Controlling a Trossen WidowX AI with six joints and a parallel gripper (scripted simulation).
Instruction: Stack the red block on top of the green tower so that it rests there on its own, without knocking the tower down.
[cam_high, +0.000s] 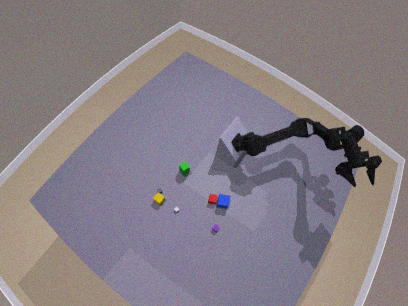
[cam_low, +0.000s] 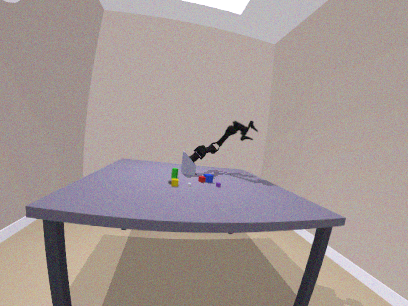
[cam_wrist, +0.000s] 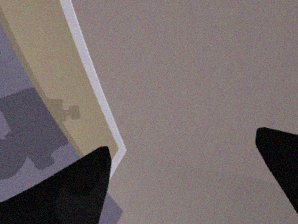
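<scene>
Your black parallel-jaw gripper (cam_high: 361, 176) has its jaws spread wide with nothing between them, raised high near the table's right edge. The small red cube (cam_high: 213, 198) lies on the grey-violet table (cam_high: 125, 150), touching the larger blue cube (cam_high: 223, 200) on its right. The green tower (cam_high: 184, 168) stands further left; a yellow cube (cam_high: 159, 198), a tiny white cube (cam_high: 176, 209) and a purple cube (cam_high: 215, 228) lie nearby.

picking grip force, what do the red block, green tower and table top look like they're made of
Red block: flat, matte, uniform colour with sharp edges; looks like painted wood or hard plastic, which one cannot be told.
Green tower: same matte solid look, likely the same material.
Table top: smooth, dull grey-purple slab with no grain or gloss, perhaps laminate.
</scene>
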